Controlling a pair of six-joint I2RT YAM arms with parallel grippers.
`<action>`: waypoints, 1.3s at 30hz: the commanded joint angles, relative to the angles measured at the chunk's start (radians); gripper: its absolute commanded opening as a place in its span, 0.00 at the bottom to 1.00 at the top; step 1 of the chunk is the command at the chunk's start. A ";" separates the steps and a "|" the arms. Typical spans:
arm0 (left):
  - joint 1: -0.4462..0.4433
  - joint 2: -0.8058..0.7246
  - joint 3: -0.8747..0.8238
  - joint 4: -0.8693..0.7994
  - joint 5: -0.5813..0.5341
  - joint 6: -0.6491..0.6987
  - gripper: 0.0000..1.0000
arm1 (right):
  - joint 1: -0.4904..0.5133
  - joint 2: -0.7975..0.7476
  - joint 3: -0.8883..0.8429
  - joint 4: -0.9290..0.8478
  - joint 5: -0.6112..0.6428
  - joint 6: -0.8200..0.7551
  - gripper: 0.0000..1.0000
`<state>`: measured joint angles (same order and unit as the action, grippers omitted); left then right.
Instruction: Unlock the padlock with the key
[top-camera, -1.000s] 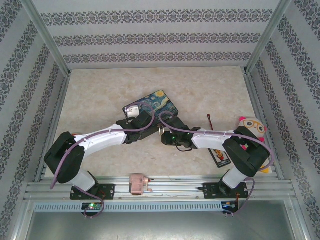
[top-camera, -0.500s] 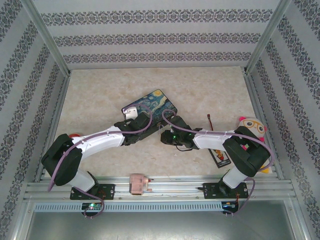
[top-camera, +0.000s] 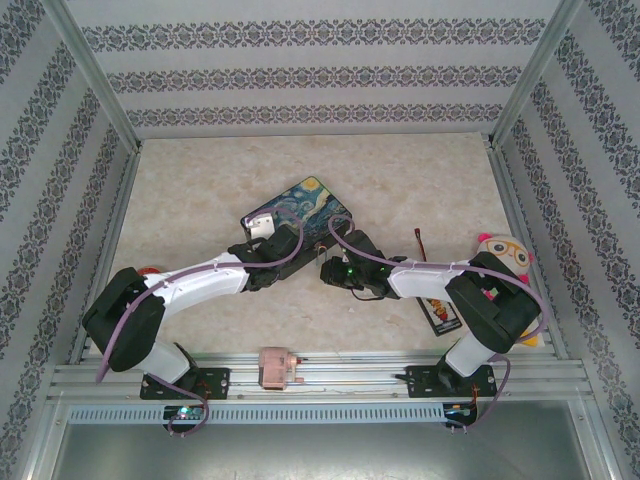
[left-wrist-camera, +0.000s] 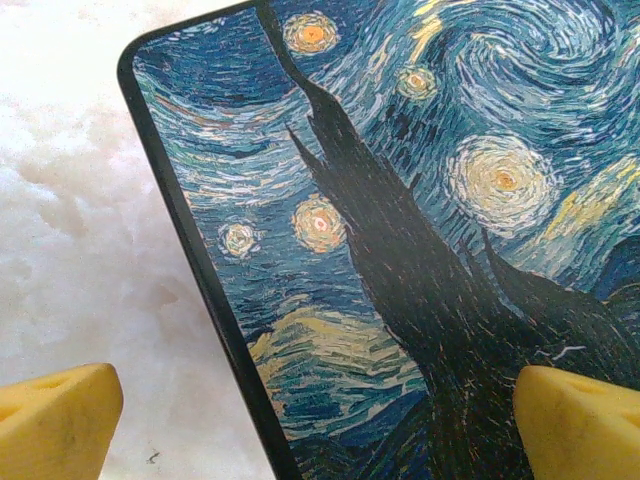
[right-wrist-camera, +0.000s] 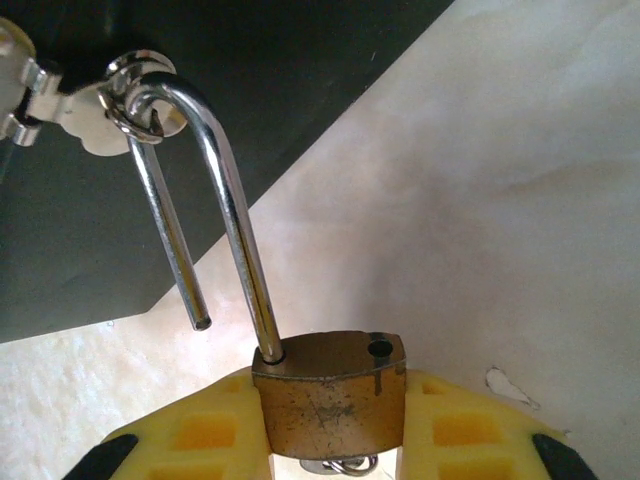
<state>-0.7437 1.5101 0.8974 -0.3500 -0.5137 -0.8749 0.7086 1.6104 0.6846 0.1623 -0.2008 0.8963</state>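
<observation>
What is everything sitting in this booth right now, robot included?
padlock: one, brass body, silver shackle open, pinched in the right hand
metal tab with ring: one, silver, hooked on the shackle's bend
painted box: one, dark blue with starry swirls, mid-table
plush doll: one, cream and pink, table's right edge
small card: one, dark and red, under the right arm
thin stick: one, reddish-brown, right of centre
pink block: one, on the front rail
table: one, pale marbled
left hand: one, yellow fingers, open over the box
right hand: one, yellow fingers, closed on the padlock
</observation>
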 joint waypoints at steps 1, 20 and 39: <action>0.015 -0.002 -0.037 -0.079 0.014 0.011 0.99 | -0.021 -0.019 0.000 0.086 0.033 0.032 0.00; 0.030 -0.030 -0.074 -0.057 0.024 0.013 0.98 | -0.045 0.005 -0.020 0.165 0.026 0.078 0.00; 0.040 -0.021 -0.079 -0.036 0.044 0.016 0.96 | -0.084 0.035 -0.054 0.306 0.004 0.157 0.00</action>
<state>-0.7242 1.4799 0.8566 -0.2981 -0.4789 -0.8749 0.6537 1.6371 0.6296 0.3733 -0.2485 1.0233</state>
